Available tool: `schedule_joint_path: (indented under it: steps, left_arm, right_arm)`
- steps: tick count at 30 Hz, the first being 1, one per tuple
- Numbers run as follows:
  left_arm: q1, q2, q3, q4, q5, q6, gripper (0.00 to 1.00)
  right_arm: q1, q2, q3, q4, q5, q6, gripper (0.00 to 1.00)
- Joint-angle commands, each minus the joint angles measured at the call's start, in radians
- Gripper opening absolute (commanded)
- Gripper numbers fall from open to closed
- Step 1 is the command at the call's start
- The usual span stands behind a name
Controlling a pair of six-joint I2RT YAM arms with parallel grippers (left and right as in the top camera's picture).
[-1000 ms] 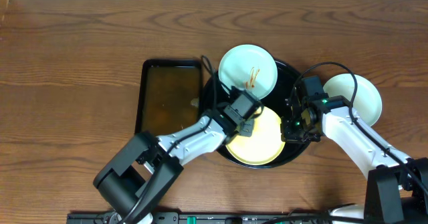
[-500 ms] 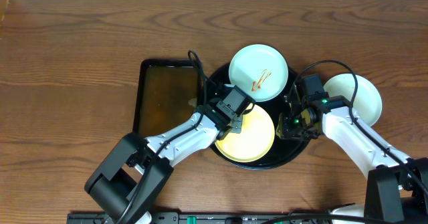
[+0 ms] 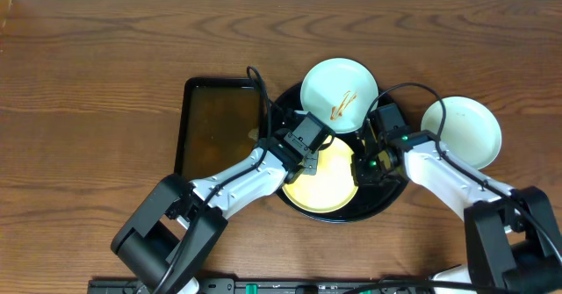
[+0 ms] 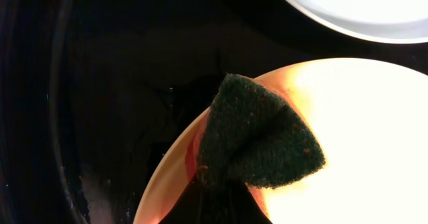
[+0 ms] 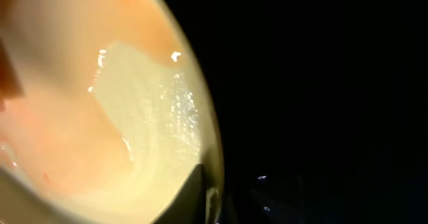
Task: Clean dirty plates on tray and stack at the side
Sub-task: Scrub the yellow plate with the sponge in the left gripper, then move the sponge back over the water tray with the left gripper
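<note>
The round black tray (image 3: 383, 197) holds a pale yellow plate (image 3: 320, 187) at the front and a mint-blue plate (image 3: 339, 95) with orange sauce streaks at the back. A second mint-blue plate (image 3: 461, 132) lies on the table right of the tray. My left gripper (image 3: 307, 151) is shut on a dark green sponge (image 4: 257, 134) that presses on the yellow plate's (image 4: 354, 157) left part. My right gripper (image 3: 367, 162) is shut on the yellow plate's (image 5: 100, 117) right rim, one finger (image 5: 194, 197) inside the rim.
A rectangular black pan (image 3: 219, 127) with brownish water stands directly left of the tray. Wooden table surrounds everything. The streaked mint plate's edge (image 4: 354, 7) lies just beyond the sponge in the left wrist view.
My left gripper moved the sponge leftward across the yellow plate, and the tray's plates shifted a little. My right gripper moved left onto the yellow plate's right rim.
</note>
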Motion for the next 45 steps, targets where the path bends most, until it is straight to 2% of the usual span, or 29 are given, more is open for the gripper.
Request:
schedule_joint_path:
  steps: [1,9,14,18,24,25,28,31,35,39,45]
  left_arm:
    - [0.012,-0.023,-0.011,-0.003,-0.051,0.01,0.07]
    - [0.014,-0.046,-0.01,-0.026,-0.087,0.01,0.07]
    - [0.032,-0.182,-0.009,-0.041,-0.087,0.01,0.07]
    - [0.085,-0.261,-0.009,-0.084,-0.087,0.01,0.07]
    - [0.199,-0.26,-0.01,-0.169,-0.081,0.009,0.07]
    - [0.209,-0.26,-0.01,-0.169,-0.056,0.01,0.07]
    - [0.226,-0.26,-0.01,-0.141,0.206,0.029,0.07]
    - [0.194,-0.256,-0.011,-0.113,0.33,0.028,0.07]
    - [0.115,-0.222,-0.012,-0.069,0.327,0.028,0.07]
    - [0.025,-0.117,-0.012,-0.019,0.327,-0.003,0.07]
    - [-0.035,0.004,-0.012,-0.005,0.306,-0.01,0.07]
  right_arm:
    - [0.009,0.026,-0.009,-0.015,0.094,0.033,0.01]
    - [0.008,0.025,-0.008,-0.045,0.177,0.034,0.01]
    - [0.008,-0.018,-0.005,-0.036,0.214,0.033,0.01]
    - [0.008,-0.097,-0.005,-0.024,0.231,0.028,0.01]
    - [0.008,-0.171,-0.005,-0.029,0.286,0.013,0.01]
    - [0.008,-0.174,-0.005,-0.027,0.293,0.013,0.01]
    - [0.008,-0.174,-0.006,-0.031,0.294,0.014,0.01]
    - [0.008,-0.174,-0.006,-0.054,0.285,0.015,0.01]
    - [0.009,-0.174,-0.006,-0.075,0.275,0.027,0.01]
    - [0.009,-0.174,-0.006,-0.09,0.275,0.029,0.01]
    - [0.009,-0.174,-0.006,-0.094,0.275,0.029,0.01]
